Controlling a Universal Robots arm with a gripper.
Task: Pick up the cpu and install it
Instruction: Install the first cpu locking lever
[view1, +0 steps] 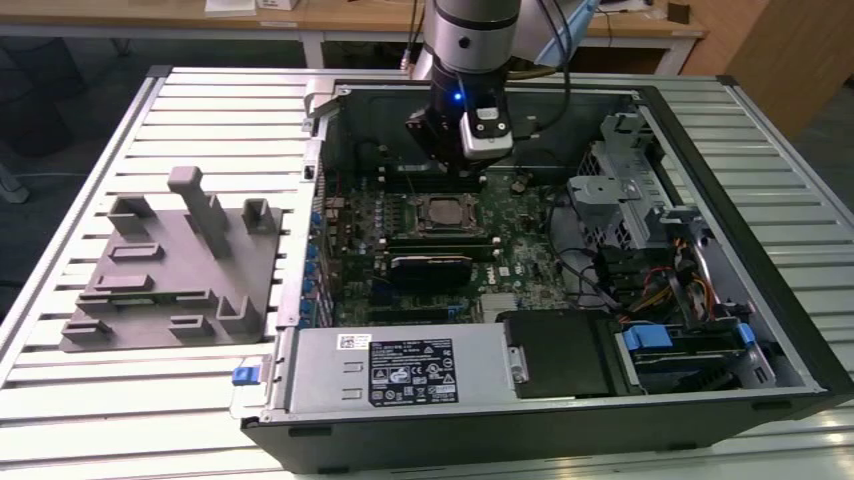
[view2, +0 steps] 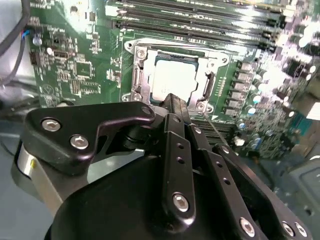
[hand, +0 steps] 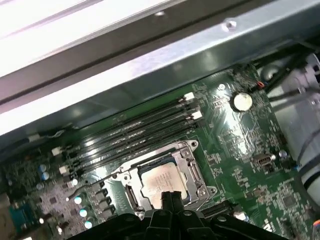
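Note:
The cpu (view1: 445, 212), a pale silver square chip, lies flat inside the metal socket frame (view2: 136, 80) on the green motherboard (view1: 527, 250) of the open computer case. In both wrist views the cpu (view2: 175, 80) (hand: 160, 181) sits seated in the frame with nothing on top of it. My gripper (view1: 451, 176) hangs just above the board, over the socket. Its black fingers are pressed together with nothing between them, and the gripper (view2: 172, 98) (hand: 170, 196) has its tip over the cpu, apart from it.
A grey moulded fixture (view1: 174, 260) lies on the slatted table at the exterior view's left. Inside the case are a power supply (view1: 400, 370), a drive cage (view1: 621, 200) with cables, and black memory slots (hand: 145, 131) beside the socket. Case walls (view1: 320, 200) ring the board.

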